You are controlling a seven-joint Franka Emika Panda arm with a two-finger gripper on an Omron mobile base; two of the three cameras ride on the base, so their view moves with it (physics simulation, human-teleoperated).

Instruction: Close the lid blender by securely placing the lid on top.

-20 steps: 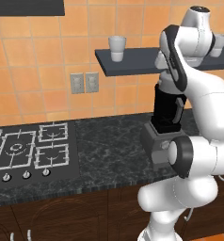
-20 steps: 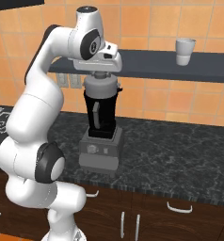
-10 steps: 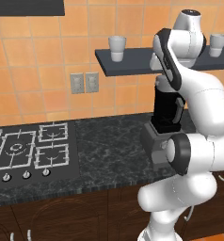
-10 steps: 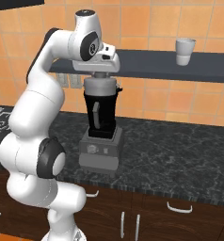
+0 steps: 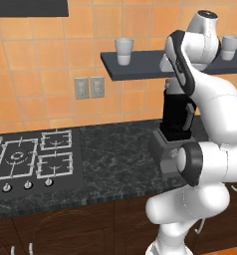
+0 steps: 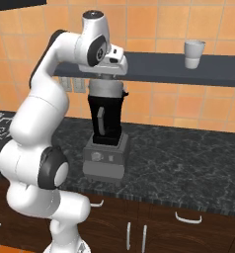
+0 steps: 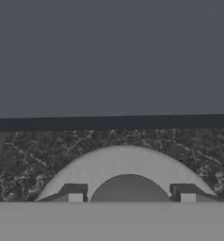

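The blender (image 6: 105, 129) stands on the dark counter, a black jar with a grey side handle on a boxy grey base with a front knob. The round grey lid (image 6: 106, 88) rests flat on the jar's mouth. My gripper (image 6: 107, 77) hangs straight over it, in front of the shelf. In the hand view the lid (image 7: 128, 162) curves up close below, and my two fingertips (image 7: 75, 192) grip its darker middle from either side. In the left base view my arm covers much of the blender (image 5: 176, 119).
A dark wall shelf (image 6: 188, 74) runs right above the blender and carries white cups (image 6: 194, 53) (image 5: 123, 51). A gas hob (image 5: 31, 154) lies at the counter's left, with wall sockets (image 5: 89, 87) behind. Speckled counter (image 6: 188, 163) extends right of the blender.
The arm's upper joints have shifted slightly. The lid has shifted slightly with the hand, the blender stays where it was, and the hand stays just above the jar.
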